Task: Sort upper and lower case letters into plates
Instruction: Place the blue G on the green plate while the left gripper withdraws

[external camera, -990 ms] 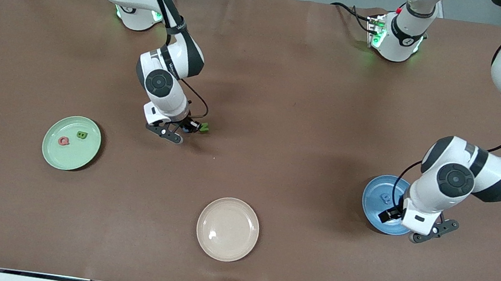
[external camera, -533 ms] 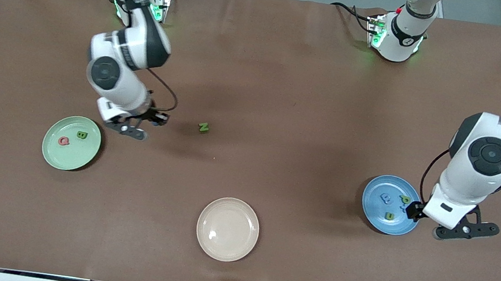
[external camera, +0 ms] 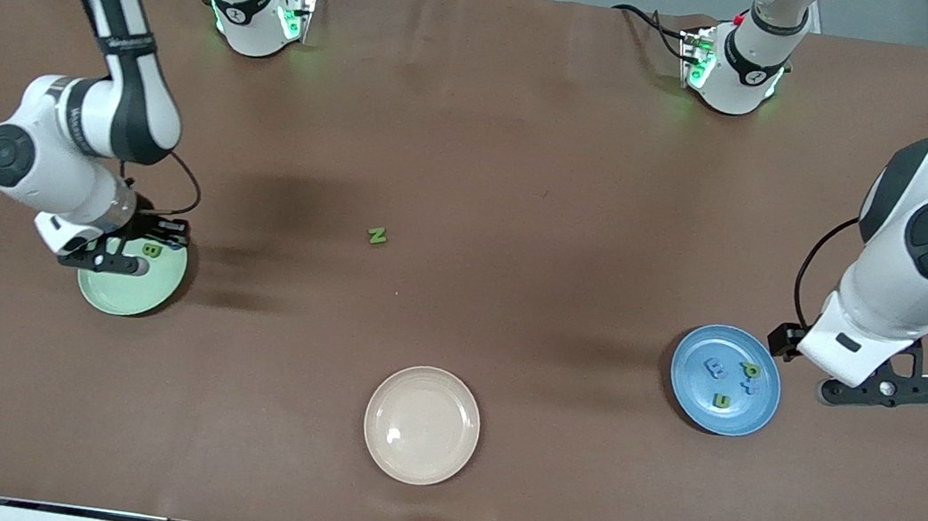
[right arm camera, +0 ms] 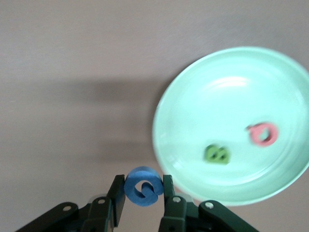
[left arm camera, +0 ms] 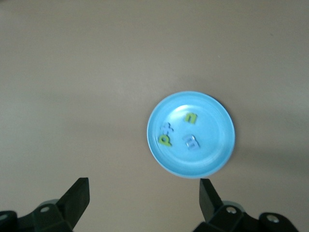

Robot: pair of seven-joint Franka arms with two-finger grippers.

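Step in hand: I judge this as the delivery of one letter. My right gripper point(right arm camera: 143, 193) grasps a blue letter point(right arm camera: 143, 186) between its two fingers and carries it to the mint green plate point(external camera: 120, 298).
Right gripper: it hovers over the rim of the mint green plate at the right arm's end of the table. The right wrist view shows the blue letter hanging just outside the rim, over bare table.
Mint green plate: a green letter B point(right arm camera: 217, 154) and a pink letter point(right arm camera: 262, 134) already lie in it, apart from each other.
Next move: I need to carry the blue letter inward until it is clear of the rim, lower it, then part my fingers. Let go where it is now, it would likely land on the table.
Green N point(external camera: 377, 236): it lies alone on the brown table point(external camera: 530, 170), well apart from every plate, not yet sorted.
Cream plate point(external camera: 422, 424): nearest the front camera, nothing in it.
Blue plate point(external camera: 724, 380): at the left arm's end, holding several small letters.
Left gripper point(left arm camera: 144, 198): released, fingers spread wide and holding nothing. It is rising away from the blue plate.
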